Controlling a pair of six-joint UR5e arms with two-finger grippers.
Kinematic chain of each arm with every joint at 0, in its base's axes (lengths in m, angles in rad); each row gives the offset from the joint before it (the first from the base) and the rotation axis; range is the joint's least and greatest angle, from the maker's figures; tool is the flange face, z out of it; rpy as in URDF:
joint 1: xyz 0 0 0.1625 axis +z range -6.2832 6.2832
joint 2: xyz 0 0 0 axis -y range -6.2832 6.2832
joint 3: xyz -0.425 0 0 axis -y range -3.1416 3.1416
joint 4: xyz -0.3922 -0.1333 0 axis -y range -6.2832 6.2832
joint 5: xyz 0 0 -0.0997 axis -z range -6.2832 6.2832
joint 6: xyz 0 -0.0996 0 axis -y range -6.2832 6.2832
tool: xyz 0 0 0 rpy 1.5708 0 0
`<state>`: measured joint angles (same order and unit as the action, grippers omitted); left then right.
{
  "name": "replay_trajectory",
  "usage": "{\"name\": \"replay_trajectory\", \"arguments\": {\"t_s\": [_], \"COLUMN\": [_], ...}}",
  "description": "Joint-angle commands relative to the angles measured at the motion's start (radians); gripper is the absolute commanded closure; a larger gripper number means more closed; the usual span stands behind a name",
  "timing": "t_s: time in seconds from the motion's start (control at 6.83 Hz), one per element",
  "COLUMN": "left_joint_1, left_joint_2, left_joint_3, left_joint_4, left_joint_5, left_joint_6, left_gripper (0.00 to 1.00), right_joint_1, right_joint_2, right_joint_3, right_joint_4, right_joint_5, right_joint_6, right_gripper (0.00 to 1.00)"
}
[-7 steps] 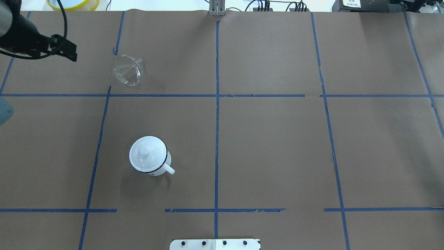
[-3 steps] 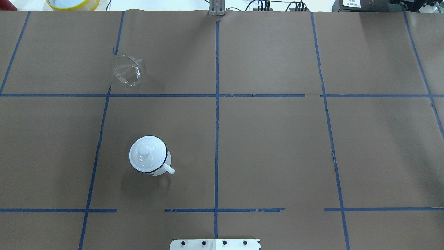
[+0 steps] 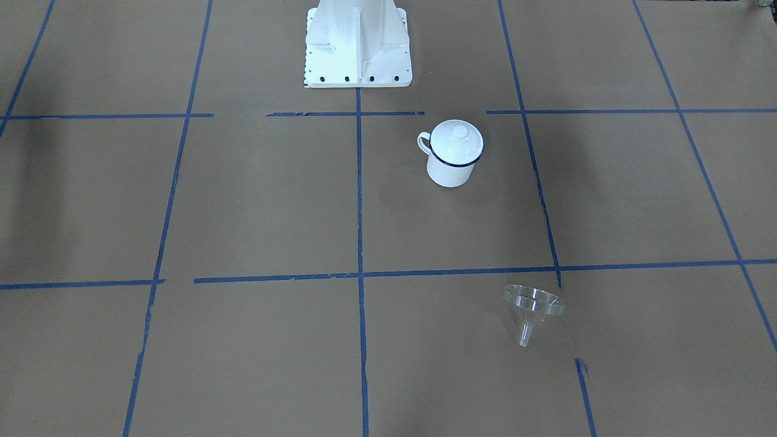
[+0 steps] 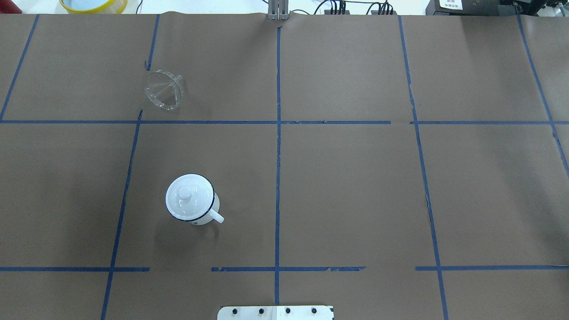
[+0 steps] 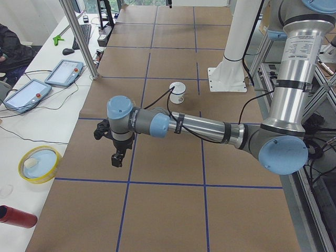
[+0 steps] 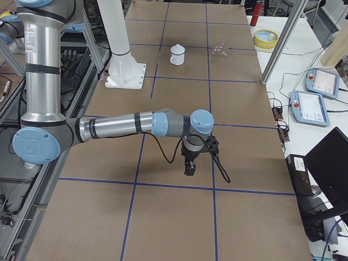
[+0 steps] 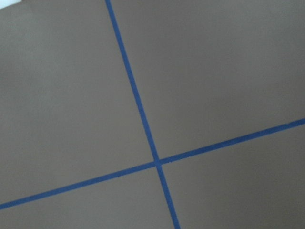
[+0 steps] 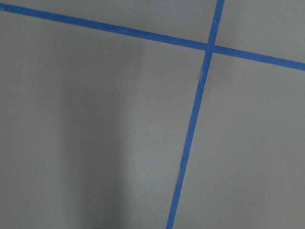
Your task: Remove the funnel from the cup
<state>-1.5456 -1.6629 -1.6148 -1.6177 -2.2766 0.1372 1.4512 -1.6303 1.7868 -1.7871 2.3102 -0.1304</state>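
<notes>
The clear plastic funnel [image 4: 163, 90] lies on its side on the brown paper, far left of the table, apart from the cup; it also shows in the front view [image 3: 531, 309]. The white enamel cup [image 4: 195, 209] with a dark blue rim stands upright nearer the robot, with a white knobbed lid [image 4: 184, 193] on it. My left gripper [image 5: 116, 157] hangs over the table's left end, away from both. My right gripper [image 6: 190, 169] hangs over the right end. They show only in the side views, so I cannot tell if they are open or shut.
The white robot base [image 3: 358, 42] stands at the near edge. A yellow-rimmed dish [image 5: 39, 164] and a red can [image 5: 16, 216] sit beyond the table's far edge, at the left. Control tablets [image 5: 63, 72] and a metal post [image 5: 79, 37] stand along the far side.
The left arm and gripper, at the overhead view's top left one second ago, have moved out of that view to the left. The funnel and cup stay where they were.
</notes>
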Motion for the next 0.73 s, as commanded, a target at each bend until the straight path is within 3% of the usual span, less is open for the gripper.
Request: {"name": "replay_trajectory", "arguments": {"t_s": [0.0, 0.29, 0.59], "left_joint_1": [-0.037, -0.037, -0.037], "left_joint_2": [0.072, 0.075, 0.078], "left_joint_3": [0.010, 0.044, 0.043], "left_joint_4": [0.005, 0.008, 0.018], "left_joint_5": [-0.007, -0.067, -0.063], "left_joint_6": [0.041, 0.041, 0.032], "left_gripper": [0.00, 0.00, 0.00], "right_joint_1": [0.000, 0.000, 0.000], "right_joint_2": [0.000, 0.000, 0.000], "right_joint_3": [-0.001, 0.000, 0.000], "right_joint_4": [-0.002, 0.000, 0.000], "right_joint_5": [0.000, 0.000, 0.000], "right_joint_6": [0.000, 0.000, 0.000], "right_gripper": [0.00, 0.00, 0.00]}}
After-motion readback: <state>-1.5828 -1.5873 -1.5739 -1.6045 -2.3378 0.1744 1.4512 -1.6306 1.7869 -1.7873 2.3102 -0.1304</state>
